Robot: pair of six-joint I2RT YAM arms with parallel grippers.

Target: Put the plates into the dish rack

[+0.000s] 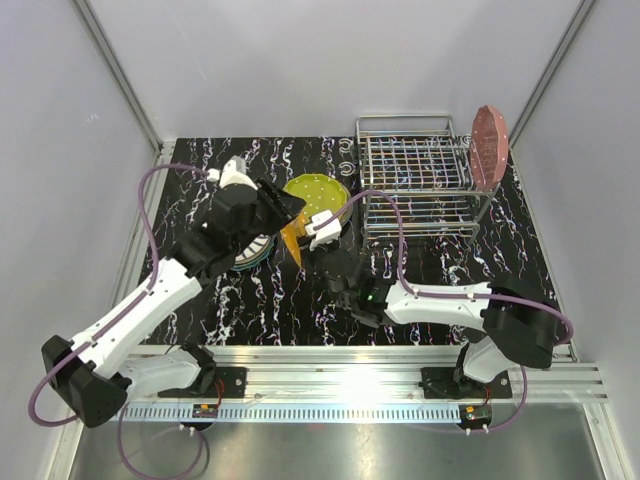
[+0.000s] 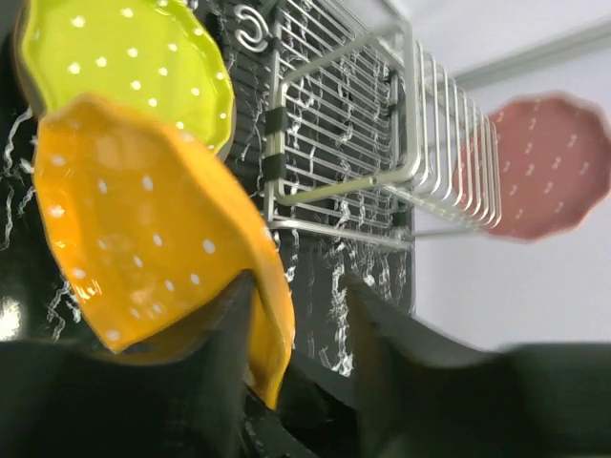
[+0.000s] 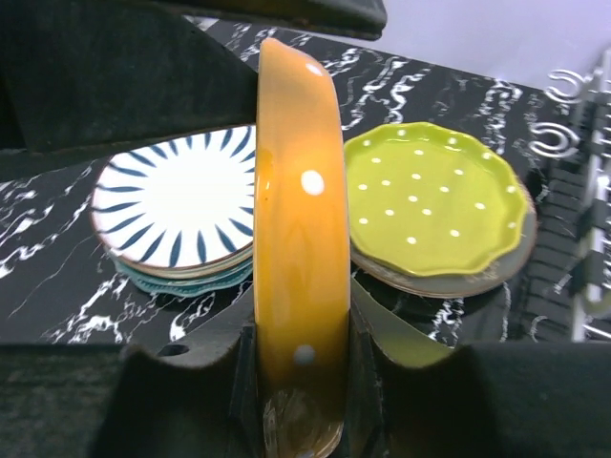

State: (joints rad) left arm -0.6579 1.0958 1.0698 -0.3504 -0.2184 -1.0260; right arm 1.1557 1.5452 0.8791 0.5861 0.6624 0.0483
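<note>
**Item 1: orange plate** [image 3: 296,239], white dots. Held on edge above the table [image 1: 250,300], between the two plate stacks and just left of the dish rack [image 1: 415,185].
- R wrist view: rim seen edge-on, running vertically up the centre of the frame. Lower rim is wedged between both fingers of the right gripper [image 3: 298,382], jaws closed tight on it.
- L wrist view: the dotted face shows instead. Left gripper [image 2: 296,372] has its jaws about half open. Plate rim sits in the gap, up against one finger [image 2: 224,353]. Contact w/ that finger can't be told. The other finger stands clear of the plate.
- Top view: plate is only a narrow orange wedge btwn the two gripper heads. Neither grip is readable from here.

**Item 2: yellow-green plate** [image 3: 430,200], white dots. Lies flat, top of a stack next to the rack's left side. R wrist view shows a grey-brown plate [image 3: 458,281] under it.

**Item 3: striped plate** [image 3: 177,205], white w/ dark radial stripes, flat on a teal plate [image 3: 181,284]. Clear in the R wrist view, mostly hidden under the left arm in the top view.

**Item 4: pink plate** [image 1: 489,145], upright on edge at the rack's right end. Seen in the top and L wrist views, not in the R wrist view.

**Item 5: dish rack**, chrome wire, at the far right of the table. No other plate shows in its slots.
</note>
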